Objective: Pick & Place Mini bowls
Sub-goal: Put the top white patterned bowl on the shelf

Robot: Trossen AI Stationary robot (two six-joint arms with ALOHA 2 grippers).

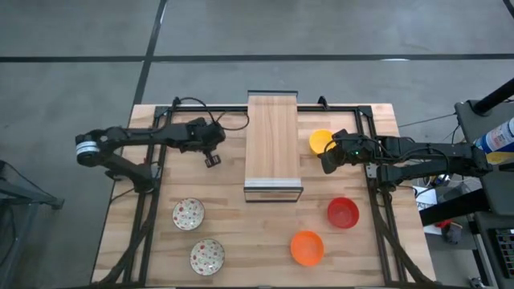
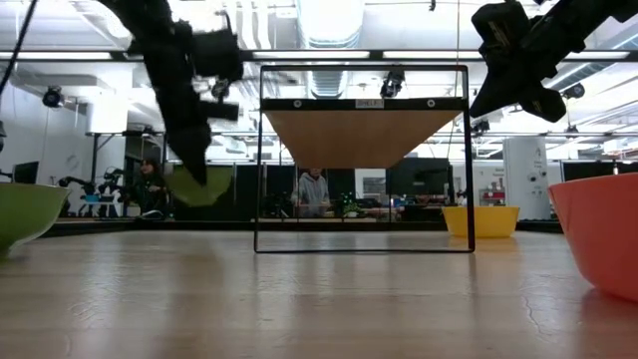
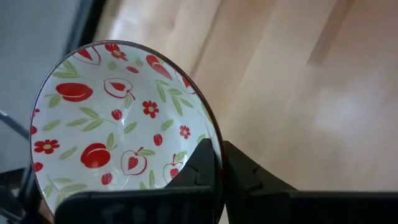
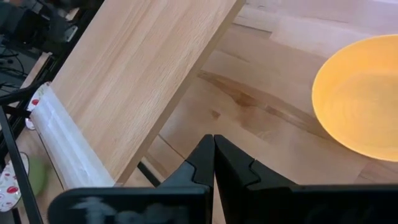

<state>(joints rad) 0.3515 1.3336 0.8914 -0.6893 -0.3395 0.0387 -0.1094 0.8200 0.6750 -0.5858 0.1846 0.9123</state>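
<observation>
My left gripper [image 1: 211, 156] hangs above the table left of the wooden board [image 1: 273, 144], shut on a white mini bowl [image 3: 118, 124] with red and green speckles. In the low view that bowl [image 2: 199, 186] is off the table. Two more speckled bowls [image 1: 188, 213] [image 1: 207, 255] sit near the table's near-left corner. The yellow bowl [image 1: 320, 140] stands right of the board. My right gripper [image 1: 328, 161] hovers shut and empty just near of it. The red bowl [image 1: 343, 212] and orange bowl [image 1: 307, 246] stand on the near-right part of the table. My left gripper pinches the speckled bowl by its rim [image 3: 214, 146], with one finger [image 3: 199, 168] inside the bowl and the other [image 3: 245, 174] outside. The bowl is lifted clear of the table and tipped on edge, hanging below the gripper [image 2: 204, 150].
The wooden board [image 4: 137, 68] lies level on a black wire frame [image 2: 364, 160] at the table's middle. Black rails [image 1: 152, 201] run along both sides of the table. Bare wood [image 1: 257, 241] lies between the speckled bowls and the orange one. People stand in the room beyond the table.
</observation>
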